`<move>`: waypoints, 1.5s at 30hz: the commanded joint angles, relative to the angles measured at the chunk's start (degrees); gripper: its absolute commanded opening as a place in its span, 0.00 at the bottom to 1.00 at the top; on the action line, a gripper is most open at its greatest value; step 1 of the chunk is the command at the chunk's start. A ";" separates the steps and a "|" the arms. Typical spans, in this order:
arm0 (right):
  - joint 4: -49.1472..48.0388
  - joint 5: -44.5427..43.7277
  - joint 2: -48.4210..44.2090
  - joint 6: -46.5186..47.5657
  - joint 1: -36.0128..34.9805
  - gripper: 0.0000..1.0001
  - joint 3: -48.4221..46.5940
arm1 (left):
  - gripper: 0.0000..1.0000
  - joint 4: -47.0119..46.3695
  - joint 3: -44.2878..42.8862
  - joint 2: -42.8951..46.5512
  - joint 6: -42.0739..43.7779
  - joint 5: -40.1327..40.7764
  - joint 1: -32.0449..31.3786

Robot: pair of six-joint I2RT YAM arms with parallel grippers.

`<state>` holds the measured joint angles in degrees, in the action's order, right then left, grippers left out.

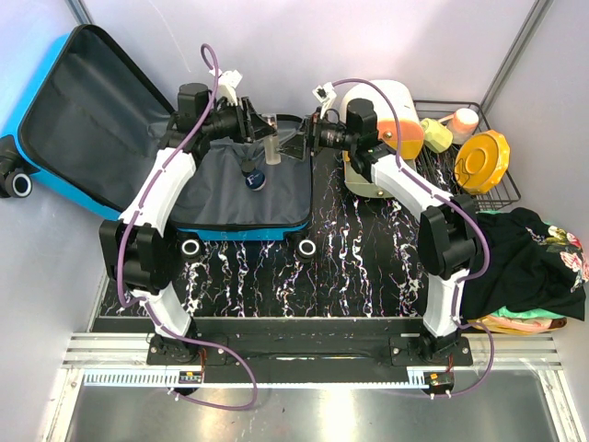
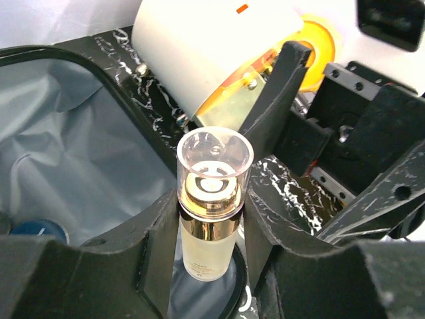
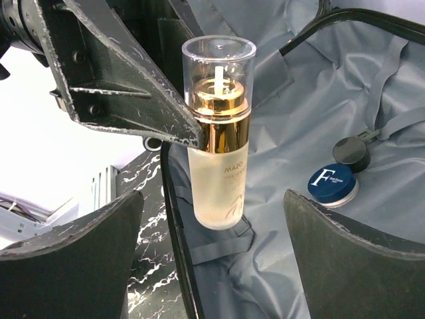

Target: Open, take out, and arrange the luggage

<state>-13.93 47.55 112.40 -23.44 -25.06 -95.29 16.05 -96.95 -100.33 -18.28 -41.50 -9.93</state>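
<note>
Right wrist: bottle (image 3: 218, 166) reads "MAZO", rest blurred; blue tin (image 3: 332, 184) in luggage (image 3: 372, 100) shows "F". My left pincer (image 2: 210, 249) grips bottle; right pincer (image 3: 212, 262) spread wide.

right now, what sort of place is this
Probably a robot test cell staged for unpacking, not a home: plain white walls close around a marble-print table, with an open blue suitcase and a wire basket.

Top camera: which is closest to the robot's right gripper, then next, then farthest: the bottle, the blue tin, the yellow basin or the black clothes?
1. The bottle, right beside the right gripper, on its left.
2. The blue tin, lying inside the luggage.
3. The yellow basin, far off to the right.
4. The black clothes, at the table's right edge, farthest.
</note>
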 commanded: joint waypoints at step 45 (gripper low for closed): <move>61.38 -18.08 -7.02 83.28 16.96 0.00 -4.65 | 0.99 -10.25 10.55 7.61 -2.98 -2.01 6.15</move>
<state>32.36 36.40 108.33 36.27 -9.15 -97.93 7.66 -87.72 -95.90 -22.98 -42.81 -2.96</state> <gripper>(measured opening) 0.433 0.988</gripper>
